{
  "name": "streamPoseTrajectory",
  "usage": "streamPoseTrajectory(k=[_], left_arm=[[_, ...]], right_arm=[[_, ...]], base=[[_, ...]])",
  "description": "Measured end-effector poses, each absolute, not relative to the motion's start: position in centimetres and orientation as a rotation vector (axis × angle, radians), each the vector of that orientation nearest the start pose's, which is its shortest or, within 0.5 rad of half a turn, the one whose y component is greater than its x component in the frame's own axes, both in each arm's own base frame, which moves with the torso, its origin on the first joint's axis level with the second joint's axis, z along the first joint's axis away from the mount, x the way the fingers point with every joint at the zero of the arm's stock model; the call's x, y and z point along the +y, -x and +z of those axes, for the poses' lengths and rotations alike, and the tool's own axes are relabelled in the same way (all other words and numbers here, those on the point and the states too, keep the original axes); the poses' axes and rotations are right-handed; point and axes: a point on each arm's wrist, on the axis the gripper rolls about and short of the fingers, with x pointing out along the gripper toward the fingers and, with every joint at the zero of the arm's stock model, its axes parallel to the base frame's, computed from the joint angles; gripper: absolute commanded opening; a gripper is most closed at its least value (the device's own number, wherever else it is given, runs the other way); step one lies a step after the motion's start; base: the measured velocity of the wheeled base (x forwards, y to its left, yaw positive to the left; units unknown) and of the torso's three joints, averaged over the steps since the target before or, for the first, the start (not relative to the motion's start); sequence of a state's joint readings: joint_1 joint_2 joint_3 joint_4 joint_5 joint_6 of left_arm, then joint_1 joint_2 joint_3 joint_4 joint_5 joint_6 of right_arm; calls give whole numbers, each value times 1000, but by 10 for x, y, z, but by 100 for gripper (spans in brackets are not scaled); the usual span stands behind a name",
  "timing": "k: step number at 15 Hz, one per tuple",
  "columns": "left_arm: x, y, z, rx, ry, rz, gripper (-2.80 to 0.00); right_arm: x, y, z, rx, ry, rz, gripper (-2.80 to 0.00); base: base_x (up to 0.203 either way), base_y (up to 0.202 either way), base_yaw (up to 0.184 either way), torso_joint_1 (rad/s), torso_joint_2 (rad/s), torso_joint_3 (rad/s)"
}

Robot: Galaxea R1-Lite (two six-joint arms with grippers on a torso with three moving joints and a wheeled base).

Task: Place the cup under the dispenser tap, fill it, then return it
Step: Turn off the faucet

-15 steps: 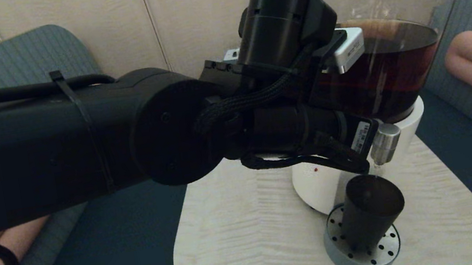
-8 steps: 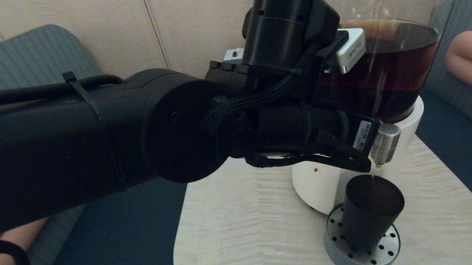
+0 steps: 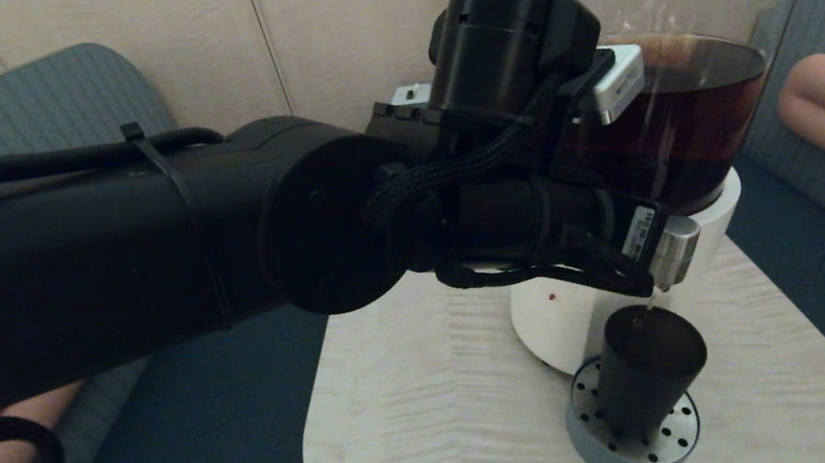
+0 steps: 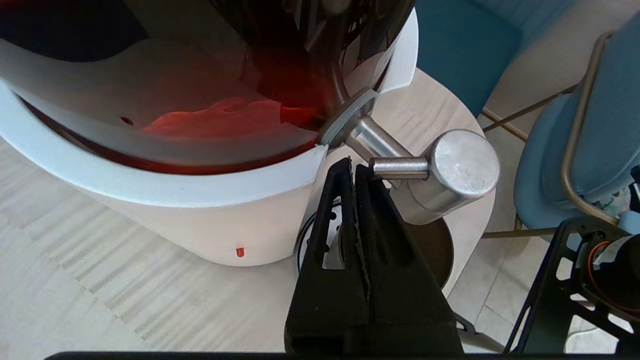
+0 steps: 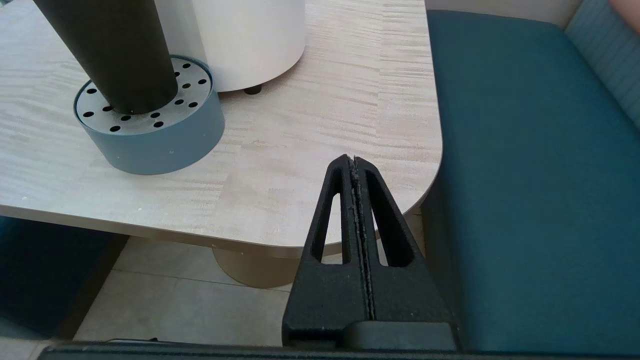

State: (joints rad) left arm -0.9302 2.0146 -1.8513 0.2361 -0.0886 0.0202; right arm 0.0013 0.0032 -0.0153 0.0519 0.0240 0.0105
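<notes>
Left claw [image 4: 354,167] (pressed shut, empty) seemingly touches the dispenser tap [image 4: 440,172] above the cup [image 3: 646,372]

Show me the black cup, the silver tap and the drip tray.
black cup [image 3: 645,377], head view, on its side wall.
silver tap [image 4: 462,162], left wrist view, on its round end.
drip tray [image 5: 150,145], right wrist view, on its outer wall.

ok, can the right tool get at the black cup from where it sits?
Probably yes: the right tool, shut, sits off the table's corner, bare tabletop between it and the black cup on the drip tray.
</notes>
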Motion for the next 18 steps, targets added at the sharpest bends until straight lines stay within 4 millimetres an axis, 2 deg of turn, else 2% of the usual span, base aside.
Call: streamPoseTrajectory(k=[10, 18], left_arm=[[-340, -246, 279, 335, -185, -1007, -280], [-349, -239, 284, 279, -165, -1038, -280]], right_arm=[[1, 24, 74, 40, -11, 25, -280], [1, 24, 74, 40, -11, 25, -280]], base=[[0, 0, 0, 0, 0, 0], [0, 0, 0, 0, 0, 0]])
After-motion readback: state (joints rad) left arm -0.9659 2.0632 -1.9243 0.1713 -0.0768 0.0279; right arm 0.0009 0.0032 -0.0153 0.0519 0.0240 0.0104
